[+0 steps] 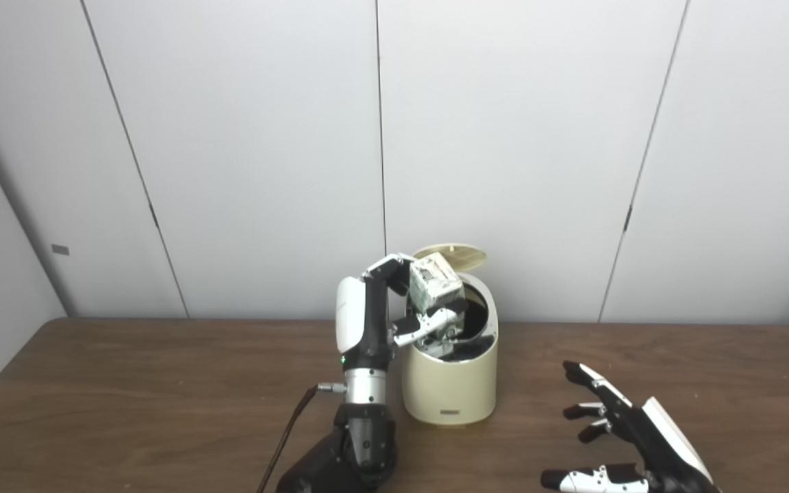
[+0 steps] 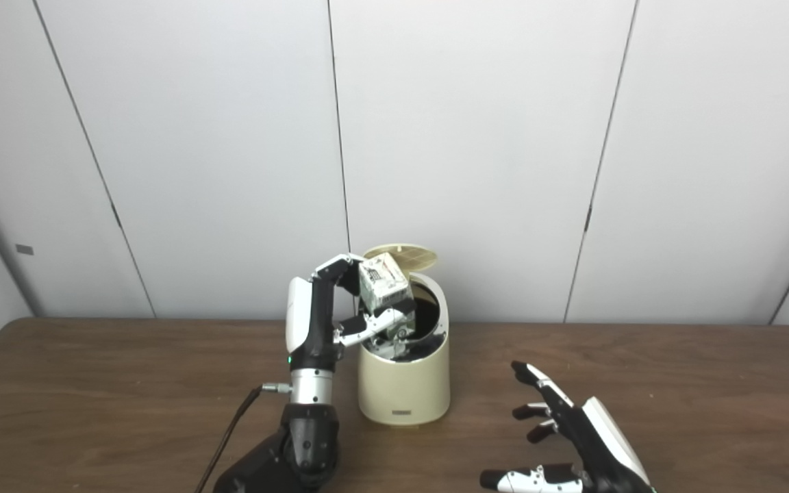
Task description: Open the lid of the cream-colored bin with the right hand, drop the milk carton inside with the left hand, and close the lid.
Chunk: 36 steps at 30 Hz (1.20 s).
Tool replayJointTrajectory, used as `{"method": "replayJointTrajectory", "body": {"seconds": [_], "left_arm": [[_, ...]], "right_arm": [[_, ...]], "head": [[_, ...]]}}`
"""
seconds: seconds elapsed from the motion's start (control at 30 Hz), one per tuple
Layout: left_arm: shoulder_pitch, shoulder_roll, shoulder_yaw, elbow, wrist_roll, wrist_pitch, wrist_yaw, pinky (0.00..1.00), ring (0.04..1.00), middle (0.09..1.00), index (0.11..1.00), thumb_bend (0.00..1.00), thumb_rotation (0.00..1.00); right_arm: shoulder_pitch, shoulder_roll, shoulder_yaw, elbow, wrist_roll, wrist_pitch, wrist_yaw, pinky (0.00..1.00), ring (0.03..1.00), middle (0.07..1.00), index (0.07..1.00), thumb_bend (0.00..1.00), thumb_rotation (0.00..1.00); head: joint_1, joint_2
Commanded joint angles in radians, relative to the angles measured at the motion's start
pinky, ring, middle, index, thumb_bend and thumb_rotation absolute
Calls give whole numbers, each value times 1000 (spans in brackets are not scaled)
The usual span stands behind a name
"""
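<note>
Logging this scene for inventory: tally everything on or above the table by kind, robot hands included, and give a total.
Bin, lid up: 1
Carton, held over the bin's mouth: 1
Hands: 2, left hand shut on the carton, right hand open above the table
Total: 4

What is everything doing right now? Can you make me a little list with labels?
bin: cream-colored bin standing on the table
lid: lid flipped up, open
carton: milk carton tilted over the bin's opening, not dropped yet
left hand: left hand holding the carton above the bin
right hand: right hand open, fingers spread, low over the table, right of the bin, holding nothing
</note>
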Motion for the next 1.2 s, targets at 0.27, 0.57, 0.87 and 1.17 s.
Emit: {"method": "replayJointTrajectory", "body": {"seconds": [0.27,0.57,0.87,1.17], "left_arm": [[71,46,62,-121,63,9,-143,729,787,836,866,830,397],[139,61,136,-278,120,9,-190,697,779,840,870,846,417],[214,77,187,-431,122,9,-219,602,722,790,821,836,393],[303,105,300,-631,-40,10,-422,567,672,745,756,740,293]], "right_arm": [[-26,-4,0,-26,-6,-23,-13,581,722,895,913,771,289],[-38,-9,0,12,8,-76,-22,559,704,882,905,766,262],[-44,-10,7,22,-1,-81,-18,561,699,888,906,764,262],[-49,-15,8,25,2,-77,-12,549,702,890,906,764,270]], "head": [[13,3],[32,2],[43,2],[54,2]]}}
